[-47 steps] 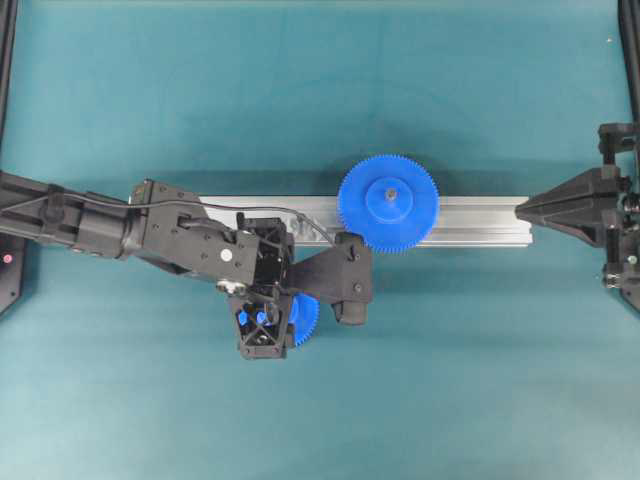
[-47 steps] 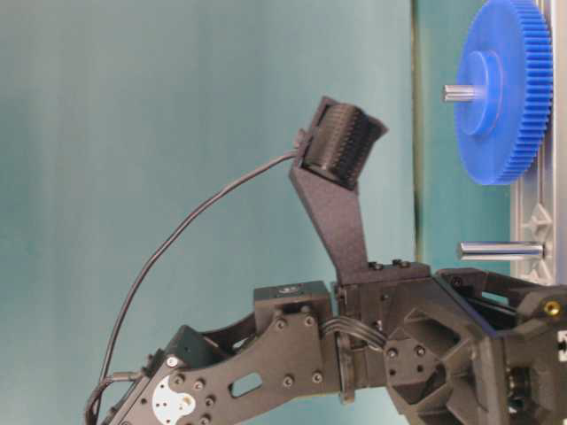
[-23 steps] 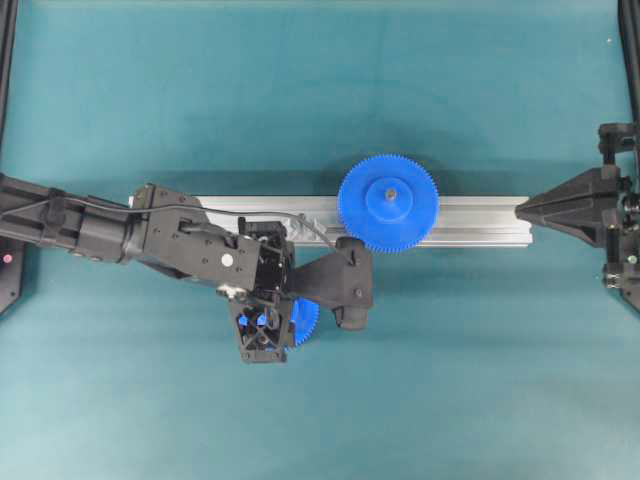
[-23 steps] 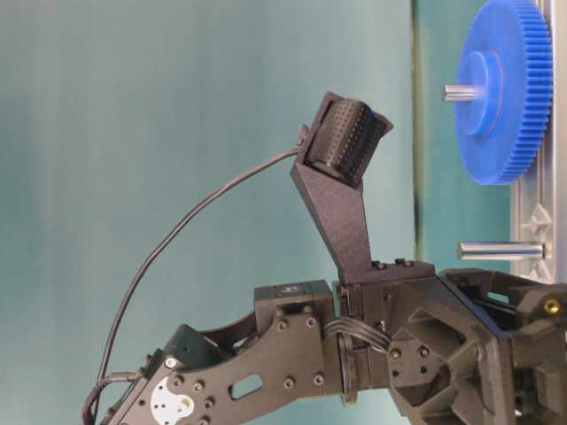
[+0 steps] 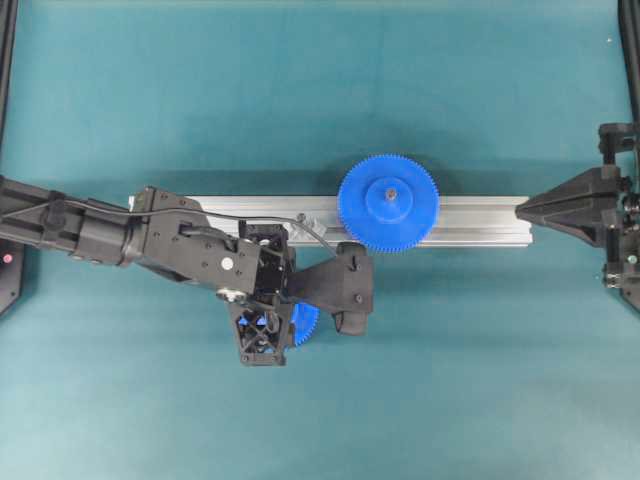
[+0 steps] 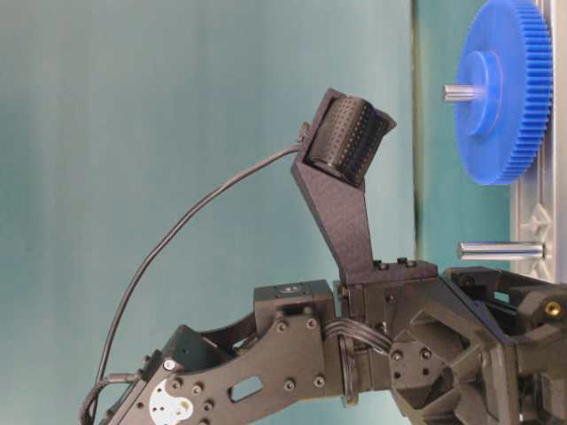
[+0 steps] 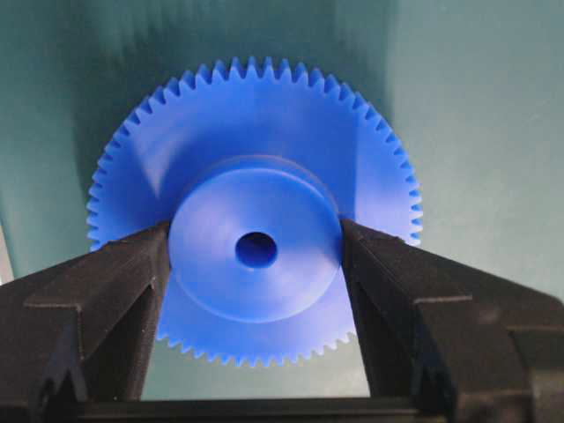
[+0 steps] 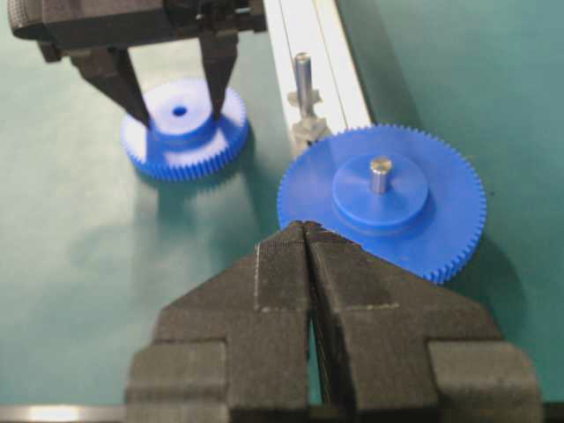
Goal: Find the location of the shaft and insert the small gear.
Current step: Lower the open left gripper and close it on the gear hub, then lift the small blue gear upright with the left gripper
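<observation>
The small gear (image 5: 305,322) lies flat on the teal table just in front of the rail, mostly hidden under my left gripper (image 5: 262,325). In the left wrist view the two fingers press on either side of the small gear's (image 7: 256,203) raised hub, so the left gripper (image 7: 254,242) is shut on it. The right wrist view shows the small gear (image 8: 183,141) resting on the table. The shaft (image 8: 303,77) stands upright on the rail beside it, bare, and also shows in the table-level view (image 6: 500,251). My right gripper (image 8: 306,227) is shut and empty at the rail's right end (image 5: 520,210).
The long ribbed aluminium rail (image 5: 470,220) runs left to right across the middle. The large blue gear (image 5: 388,203) sits on it on its own pin, right of the shaft. Black frame posts stand at the table's left and right edges.
My left wrist has shifted slightly towards the front of the table and settled over the small gear. The gear has barely moved. The right arm has not moved.
</observation>
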### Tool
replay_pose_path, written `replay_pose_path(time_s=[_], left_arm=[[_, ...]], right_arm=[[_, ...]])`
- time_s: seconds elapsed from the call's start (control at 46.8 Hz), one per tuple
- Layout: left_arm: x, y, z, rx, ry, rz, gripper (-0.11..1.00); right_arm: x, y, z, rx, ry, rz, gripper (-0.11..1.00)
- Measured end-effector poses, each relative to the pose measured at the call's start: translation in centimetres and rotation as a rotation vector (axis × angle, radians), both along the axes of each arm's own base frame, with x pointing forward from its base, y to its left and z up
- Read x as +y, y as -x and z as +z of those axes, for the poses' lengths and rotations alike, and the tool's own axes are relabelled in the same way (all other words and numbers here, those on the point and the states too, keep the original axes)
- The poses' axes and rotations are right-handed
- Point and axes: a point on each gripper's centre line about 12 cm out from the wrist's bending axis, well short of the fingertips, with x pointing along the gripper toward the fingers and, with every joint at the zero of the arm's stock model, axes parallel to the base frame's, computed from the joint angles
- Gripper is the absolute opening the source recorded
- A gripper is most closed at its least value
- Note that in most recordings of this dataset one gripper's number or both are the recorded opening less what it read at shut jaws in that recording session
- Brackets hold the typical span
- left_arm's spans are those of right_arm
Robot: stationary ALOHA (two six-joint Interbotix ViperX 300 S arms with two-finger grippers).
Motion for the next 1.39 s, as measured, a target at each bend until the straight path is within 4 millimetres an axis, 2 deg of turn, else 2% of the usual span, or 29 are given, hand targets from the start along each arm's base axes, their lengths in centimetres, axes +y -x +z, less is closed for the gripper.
replay_pose_path(time_s=[0.257, 0.471, 0.791, 1.112, 1.39], left_arm=[[0.0, -0.1, 0.3, -0.005, 0.0, -0.003, 0.66], [0.2, -0.1, 1.6, 0.005, 0.0, 0.003, 0.66], [0.1, -0.7, 4.5, -0.013, -0.006, -0.025, 0.65], [0.2, -0.2, 8.7, -0.001, -0.015, -0.061, 0.66], [0.3, -0.5, 11.0, 0.013, -0.02, -0.075, 0.66]], right_arm=[[0.0, 0.0, 0.0, 0.0, -0.007, -0.002, 0.02], [0.0, 0.0, -0.1, 0.002, -0.013, -0.004, 0.02], [0.0, 0.0, -0.1, 0.0, -0.016, -0.005, 0.02], [0.0, 0.0, -0.1, 0.0, -0.016, -0.004, 0.02], [0.0, 0.1, -0.2, 0.004, -0.016, -0.004, 0.02]])
